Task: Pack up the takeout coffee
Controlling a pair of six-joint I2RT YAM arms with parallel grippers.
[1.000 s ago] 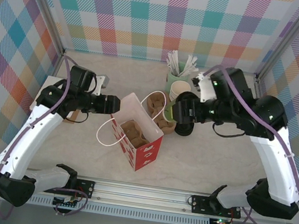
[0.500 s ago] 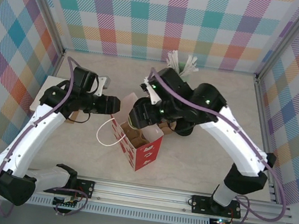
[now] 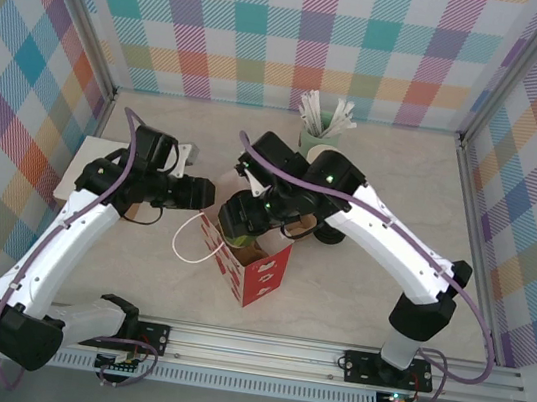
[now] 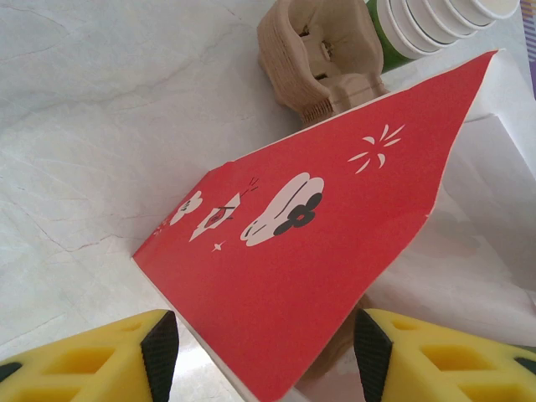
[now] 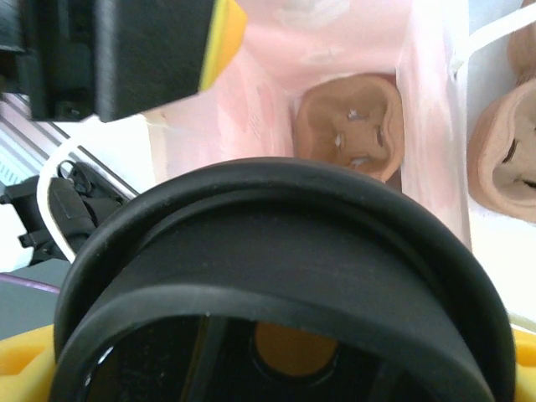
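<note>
We see the right gripper (image 3: 243, 226) closed around the takeout coffee (image 5: 276, 251). In the right wrist view its black lid sits between the yellow fingers (image 5: 25, 368). From above, the cup hangs at the open mouth of the red-and-white paper bag (image 3: 263, 271), which stands near the middle of the table (image 3: 403, 181). We cannot tell whether the cup's base has passed the bag's rim. Looking down past the lid, we make out a brown pulp carrier (image 5: 352, 126) lying at the bottom of the bag.

The left gripper (image 3: 204, 192) is at the bag's 10 o'clock. In the left wrist view its jaws stand apart, with the bag's red side and top corner between the black pads (image 4: 159, 356) and not clearly touching either one.

A second pulp carrier (image 4: 314, 54) and a stack of lidless green cups (image 4: 427, 21) sit just beyond the bag, toward its 1 o'clock. The pale green pot of white stirrers (image 3: 320, 128) stands farther back at 12 o'clock. The bag's white handle (image 3: 187, 239) loops out toward 8 o'clock.
</note>
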